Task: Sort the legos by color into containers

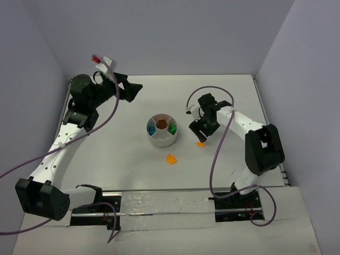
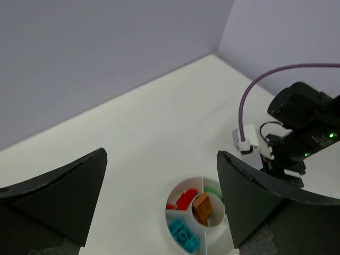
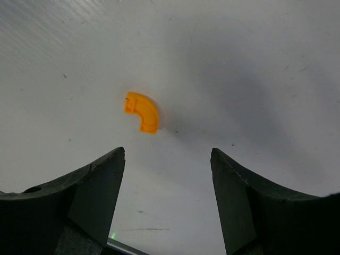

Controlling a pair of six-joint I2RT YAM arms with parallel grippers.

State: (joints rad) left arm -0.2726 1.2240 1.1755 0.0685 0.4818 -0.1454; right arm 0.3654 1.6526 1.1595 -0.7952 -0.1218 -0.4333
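The white dish (image 1: 162, 139) stands mid-table. In the left wrist view the dish (image 2: 175, 223) holds red legos (image 2: 184, 200), a brown-orange lego (image 2: 202, 207) in the central well, a teal lego (image 2: 183, 234) and a partly hidden green lego (image 2: 212, 189). Two yellow-orange legos lie on the table, one (image 1: 201, 144) right of the dish and one (image 1: 171, 159) in front of it. My right gripper (image 1: 202, 133) is open and empty just above the first. A curved yellow-orange lego (image 3: 142, 111) lies beyond the open right gripper (image 3: 167, 151). My left gripper (image 1: 135, 91) is open, empty and raised to the left of the dish.
The right arm's wrist and purple cable (image 2: 297, 125) show beyond the dish in the left wrist view. Grey walls enclose the table at the back and both sides. The arm bases and a metal rail (image 1: 164, 204) run along the near edge.
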